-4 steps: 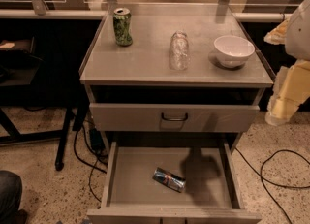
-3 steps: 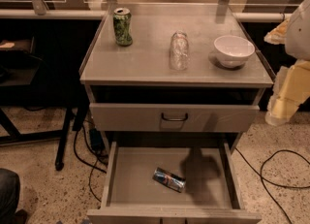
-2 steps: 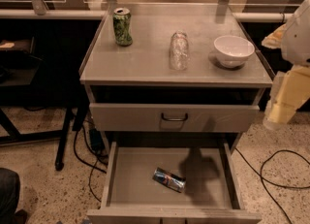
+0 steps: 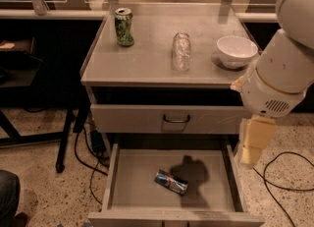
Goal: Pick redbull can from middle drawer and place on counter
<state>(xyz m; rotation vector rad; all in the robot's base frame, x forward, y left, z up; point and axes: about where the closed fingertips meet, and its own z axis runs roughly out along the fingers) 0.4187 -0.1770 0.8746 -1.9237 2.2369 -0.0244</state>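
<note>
— Cream gripper (image 4: 254,145): hangs at four o'clock; spread open.
— Risks, biggest first?
— Dull grey metal counter (image 4: 147,59): could bump the round white bowl (image 4: 237,50) at two o'clock when placing. Wide grey metal middle drawer (image 4: 132,179): could clip its right wall. Slim blue-and-silver redbull can (image 4: 171,182), lying flat at six o'clock inside: could roll off a pinch.

The arm (image 4: 280,76) is further in from the right edge than before, and the gripper (image 4: 250,150) now hangs lower, just outside the right wall of the open drawer (image 4: 142,172). Its shadow (image 4: 194,169) on the drawer floor has shifted left and reaches the can (image 4: 171,182).
</note>
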